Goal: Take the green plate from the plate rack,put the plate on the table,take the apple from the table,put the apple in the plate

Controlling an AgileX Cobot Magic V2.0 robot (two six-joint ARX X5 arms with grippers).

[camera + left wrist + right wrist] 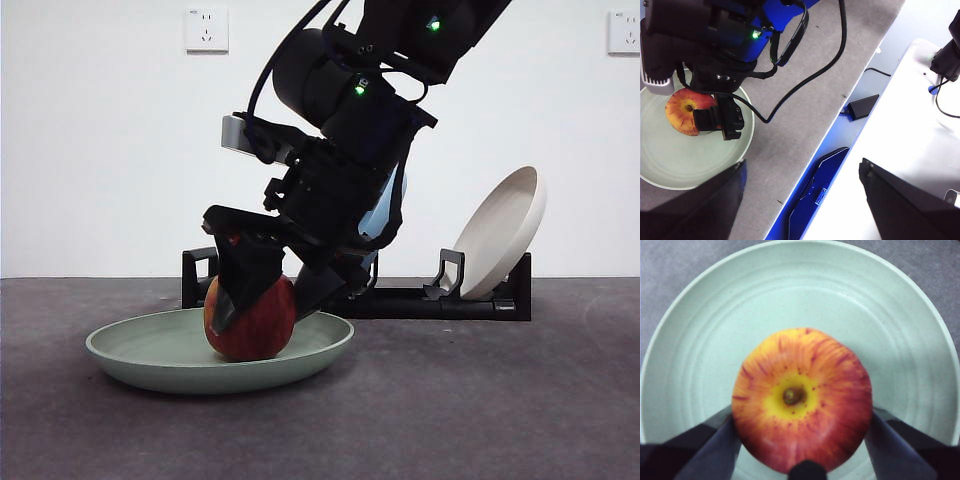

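Note:
The green plate (130, 350) lies flat on the table (480, 400), in front of the plate rack (420, 300). The apple (255, 325) sits in the plate, right of its middle, stem dimple facing up. My right gripper (275, 295) comes down from above, and its two jaws press the apple's sides. In the right wrist view the apple (802, 400) fills the space between the right gripper (801, 422) jaws, with the green plate (790, 290) beneath it. The left gripper (800, 185) hangs open and empty high above the table edge, looking down on the apple (682, 112) and the plate (670, 160).
A cream-white plate (500, 235) leans in the rack's right end. A blue plate (385, 215) shows partly behind the arm. Past the table's edge lie a black power adapter (862, 106) and its cable on the floor.

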